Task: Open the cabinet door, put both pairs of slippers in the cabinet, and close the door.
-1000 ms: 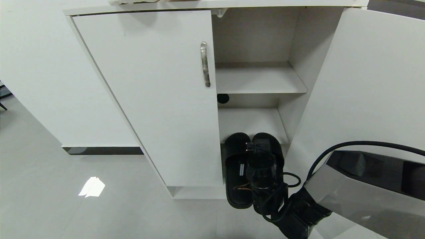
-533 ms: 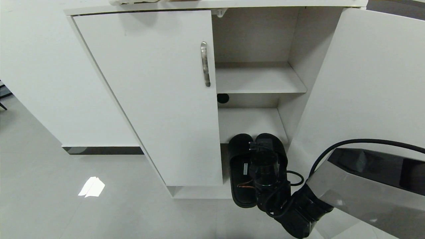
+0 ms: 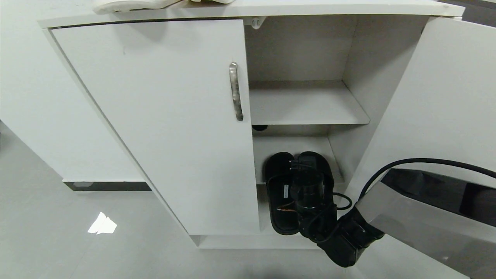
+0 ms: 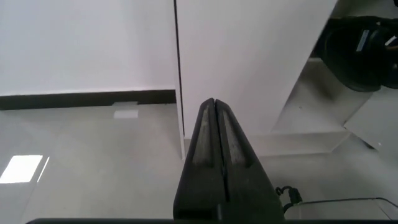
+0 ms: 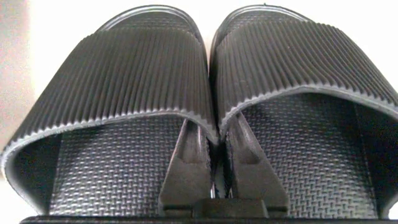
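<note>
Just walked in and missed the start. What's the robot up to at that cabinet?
The right gripper has its jaws shut on the inner edges of a pair of black slippers, holding them toes-first in the open right side of the cabinet, low down. The right door stands open; the left door is shut. The left gripper is shut and empty, low beside the cabinet.

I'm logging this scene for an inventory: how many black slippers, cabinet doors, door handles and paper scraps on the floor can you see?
black slippers: 2
cabinet doors: 2
door handles: 1
paper scraps on the floor: 0
Total: 5
</note>
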